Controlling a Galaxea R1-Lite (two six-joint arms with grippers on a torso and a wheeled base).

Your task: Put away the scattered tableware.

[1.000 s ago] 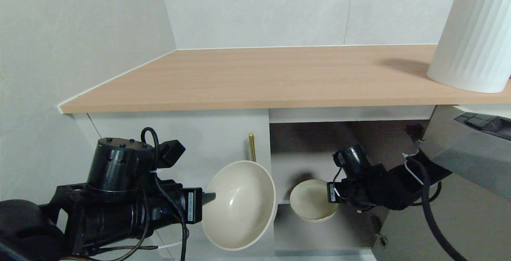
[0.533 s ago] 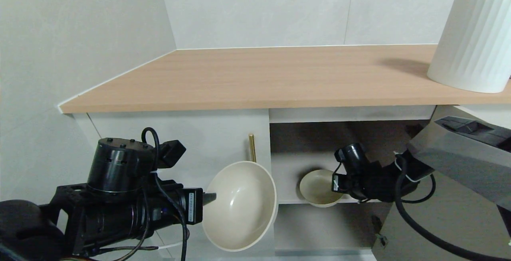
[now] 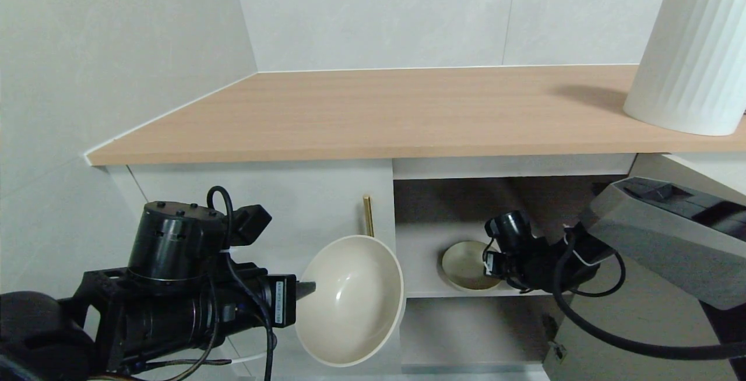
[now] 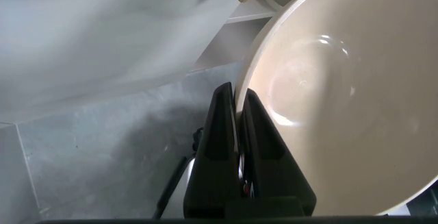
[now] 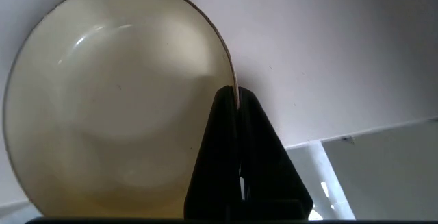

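Two grips | left end effector [image 3: 307, 289] pinches large bowl [image 3: 352, 302] rim | right end effector [image 5: 237, 101] pinches small bowl [image 3: 462, 264] | sticker [image 3: 280, 301] print unreadable

A kitchen: wood countertop [image 3: 379, 113] against tiled walls [image 3: 373, 14], white cabinet [image 3: 262, 194] beneath with brass handle [image 3: 368, 215].

Large bowl [image 3: 349, 302] left of small bowl [image 3: 463, 264]

Countertop [image 3: 379, 113]: light wood grain. On it, a shade [image 3: 688, 60], white with vertical ribs. Below it: large bowl [image 3: 349, 302] cream, small bowl [image 3: 466, 264] cream with a yellowish tint, handle [image 3: 368, 215] brass, cabinet front [image 3: 262, 194] pale grey-white. Left gripper [image 3: 306, 289] and right gripper [image 3: 486, 264] black. Wall tiles [image 3: 373, 14] above it pale grey.
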